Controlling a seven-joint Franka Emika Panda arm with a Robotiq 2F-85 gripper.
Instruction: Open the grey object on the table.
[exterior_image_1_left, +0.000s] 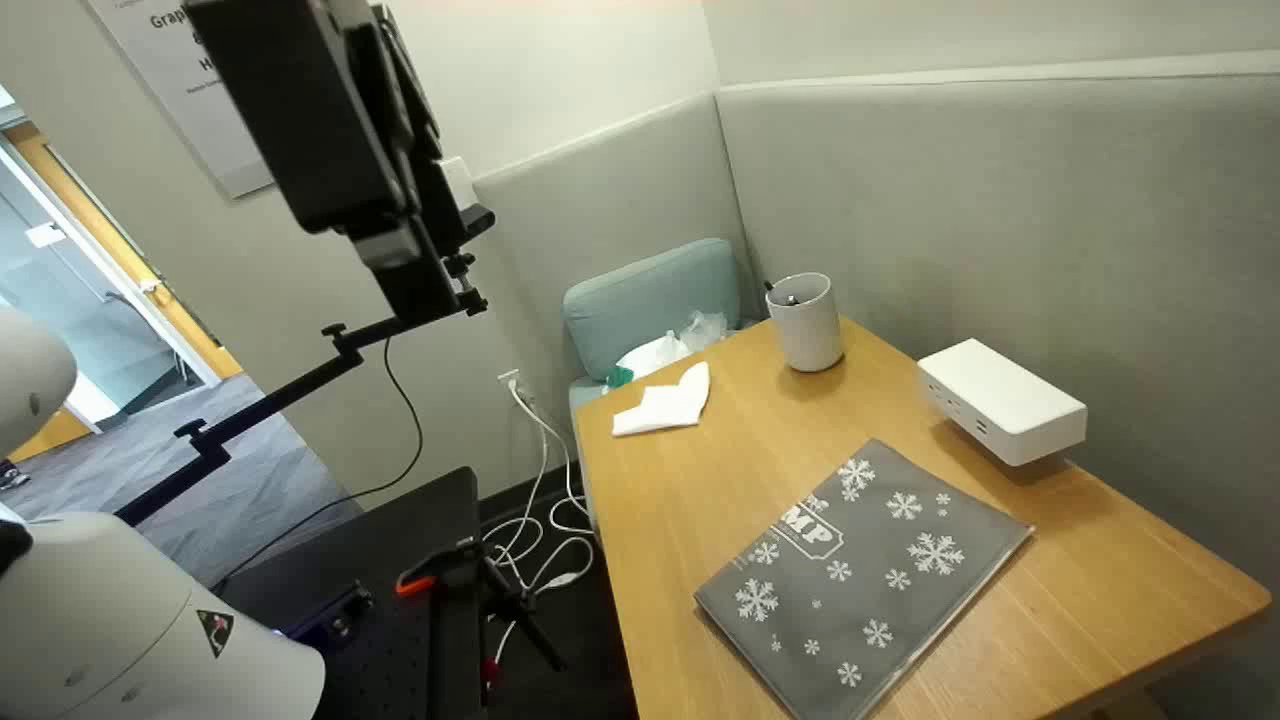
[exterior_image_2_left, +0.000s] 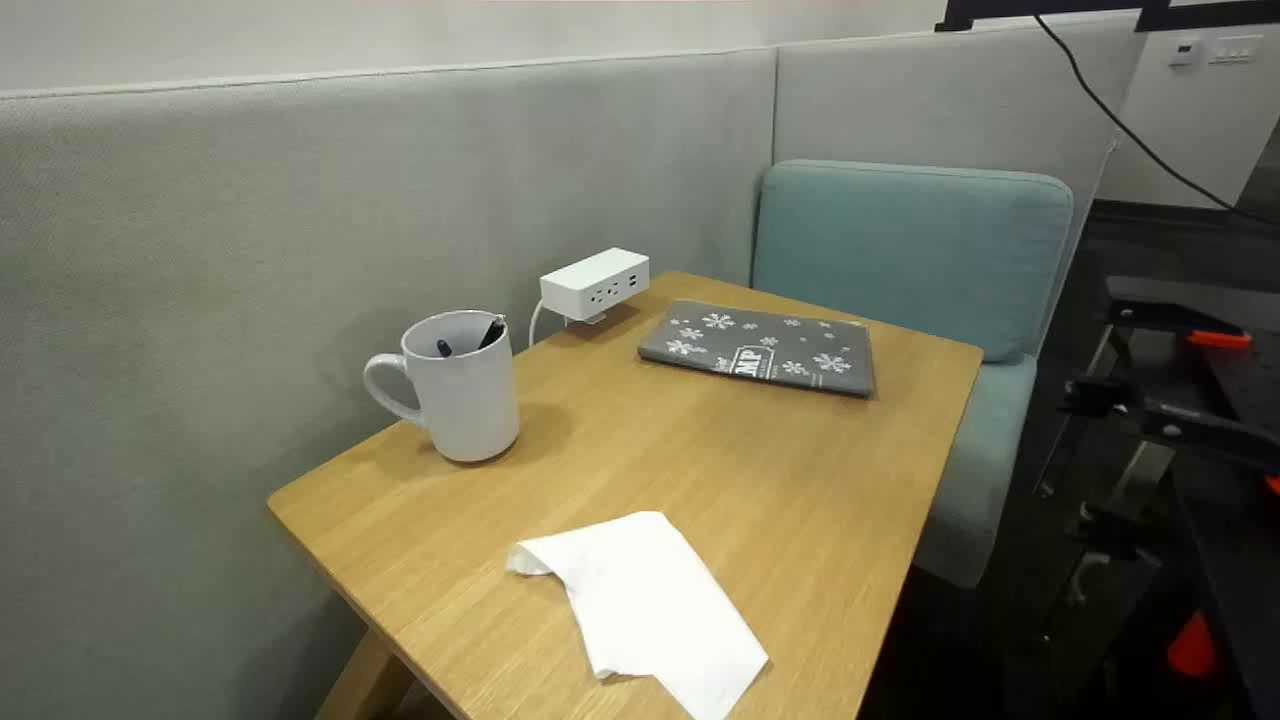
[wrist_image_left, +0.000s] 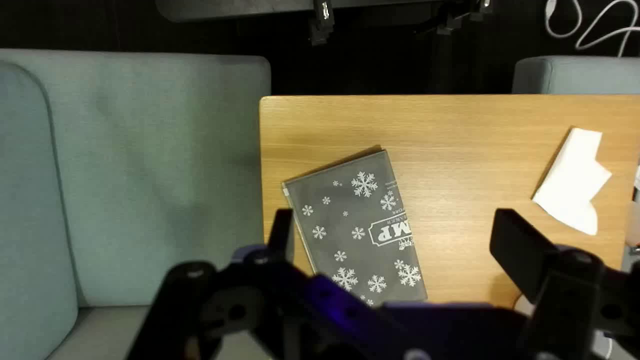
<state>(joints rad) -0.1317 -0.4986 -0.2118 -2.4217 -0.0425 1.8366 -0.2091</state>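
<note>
The grey folder (exterior_image_1_left: 865, 585) lies flat on the desk (exterior_image_1_left: 690, 500), near one end, turned at a slant to the desk's sides. It is big, thin and dark grey, with four straight sides. White snowflakes are spread all over the side facing up. Some are big with lots of little arms, and some are tiny. Along one long edge there are big white letters, "MP", inside a white frame. The frame runs right to that edge and gets cut off there. The long edge across from it has a thin, pale strip. In the wrist view that strip has a small white bit at its corner, and one end of the folder is hidden.

The fingers (wrist_image_left: 520, 245) are spread wide apart. They hang high over the desk, and the folder shows well below them.

A white box (exterior_image_1_left: 1000, 400) with plug holes is near the folder, at the edge of the desk by the grey wall (exterior_image_1_left: 1000, 220). A mug (exterior_image_2_left: 462, 400) stands upright farther along that same edge, with something dark poking up inside. A white sheet (exterior_image_2_left: 645, 610) lies near the other end; I cannot tell if it is paper or cloth. A blue seat (wrist_image_left: 160, 175) is beside the folder's end of the desk.
</note>
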